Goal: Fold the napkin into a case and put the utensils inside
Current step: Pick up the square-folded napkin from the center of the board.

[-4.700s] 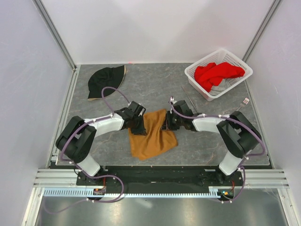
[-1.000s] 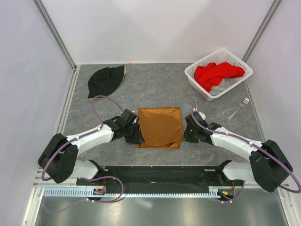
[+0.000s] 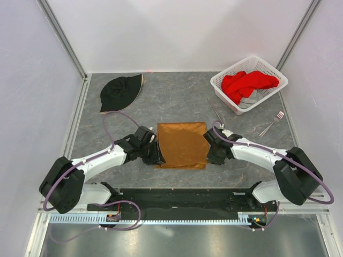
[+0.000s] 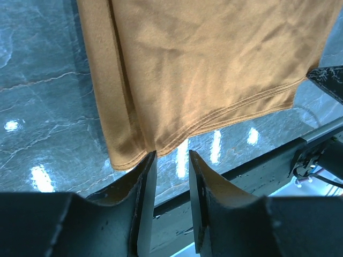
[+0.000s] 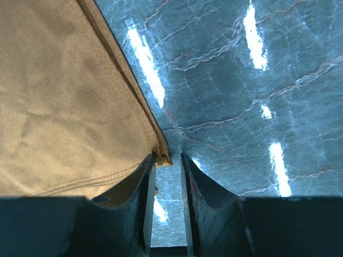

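top view: the napkin [image 3: 183, 144] lies flat as a squarish folded sheet on the tabletop [image 3: 177, 96], between the two arms. the left fingers [image 3: 155, 154] sit at its 8 o'clock corner and the right fingers [image 3: 212, 154] at its 4 o'clock corner. the knife [image 3: 216, 112] lies just off the napkin at 1 o'clock. the fork [image 3: 272, 123] is well apart at 3 o'clock. a basket [image 3: 220, 83] holding a red cloth [image 3: 249, 83] stands at 2 o'clock, and a black hat [image 3: 120, 92] at 10 o'clock.

left wrist view: the left fingers [image 4: 142, 203] stand narrowly apart, with bare tabletop in the gap. the napkin [image 4: 214, 69] hem touches one tip.

right wrist view: the right fingers [image 5: 140, 203] are also narrowly apart. the napkin [image 5: 64, 107] corner lies at the mouth of the gap, against one tip.
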Tool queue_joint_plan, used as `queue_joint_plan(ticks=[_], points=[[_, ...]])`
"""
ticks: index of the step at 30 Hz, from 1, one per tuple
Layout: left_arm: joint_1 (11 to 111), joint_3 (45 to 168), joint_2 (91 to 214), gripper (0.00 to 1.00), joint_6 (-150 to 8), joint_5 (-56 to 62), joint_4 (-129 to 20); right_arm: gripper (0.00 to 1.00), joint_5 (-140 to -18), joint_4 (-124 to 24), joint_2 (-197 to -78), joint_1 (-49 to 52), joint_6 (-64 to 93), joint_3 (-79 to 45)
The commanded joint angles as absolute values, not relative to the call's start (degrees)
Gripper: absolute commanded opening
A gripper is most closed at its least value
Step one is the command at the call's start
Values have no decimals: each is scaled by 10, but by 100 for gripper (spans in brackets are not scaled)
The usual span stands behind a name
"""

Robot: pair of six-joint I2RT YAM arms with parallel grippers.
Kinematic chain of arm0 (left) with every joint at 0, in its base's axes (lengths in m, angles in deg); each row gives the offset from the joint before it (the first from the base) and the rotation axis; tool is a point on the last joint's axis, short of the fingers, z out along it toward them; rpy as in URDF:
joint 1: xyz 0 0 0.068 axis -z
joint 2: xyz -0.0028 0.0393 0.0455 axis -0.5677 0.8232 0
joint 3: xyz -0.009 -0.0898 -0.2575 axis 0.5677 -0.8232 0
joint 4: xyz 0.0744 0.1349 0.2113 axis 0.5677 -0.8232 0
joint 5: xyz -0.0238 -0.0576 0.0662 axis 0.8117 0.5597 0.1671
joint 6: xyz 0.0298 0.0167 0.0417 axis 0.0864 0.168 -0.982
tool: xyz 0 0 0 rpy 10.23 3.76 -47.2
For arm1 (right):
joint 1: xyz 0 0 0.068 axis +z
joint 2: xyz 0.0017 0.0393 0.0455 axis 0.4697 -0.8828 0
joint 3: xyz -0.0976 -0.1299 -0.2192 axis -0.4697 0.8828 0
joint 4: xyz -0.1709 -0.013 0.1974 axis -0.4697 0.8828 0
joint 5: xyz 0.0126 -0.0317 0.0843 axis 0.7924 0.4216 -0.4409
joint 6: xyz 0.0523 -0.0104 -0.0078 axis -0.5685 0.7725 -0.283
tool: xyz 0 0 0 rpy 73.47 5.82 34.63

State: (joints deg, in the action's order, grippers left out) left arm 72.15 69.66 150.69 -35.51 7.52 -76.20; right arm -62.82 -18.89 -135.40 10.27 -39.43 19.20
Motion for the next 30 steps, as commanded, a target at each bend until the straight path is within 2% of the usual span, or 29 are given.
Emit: queue_joint_plan(ticks=[1,8,10,11,12,13,15,23,30], points=[[718,686,1488,37,-354,90,-739,33,-609,-165,-1396,123,-438,178],[718,680,1486,37,-363,103,-729,33,-606,-171,-1418,129,-456,174],[718,678,1484,38,-365,105,-729,29,-605,-180,-1415,129,-459,178],[718,677,1483,38,-367,105,-729,25,-606,-185,-1411,129,-458,184],[718,676,1483,38,-367,107,-730,15,-607,-198,-1408,129,-457,187],[718,675,1481,39,-367,110,-731,8,-609,-205,-1401,129,-455,192],[718,673,1481,40,-368,112,-732,0,-609,-220,-1392,129,-447,202],[712,705,1504,44,-378,105,-756,0,-611,-225,-1349,129,-421,197],[695,726,1530,41,-389,79,-774,0,-597,-207,-1312,129,-401,181]])
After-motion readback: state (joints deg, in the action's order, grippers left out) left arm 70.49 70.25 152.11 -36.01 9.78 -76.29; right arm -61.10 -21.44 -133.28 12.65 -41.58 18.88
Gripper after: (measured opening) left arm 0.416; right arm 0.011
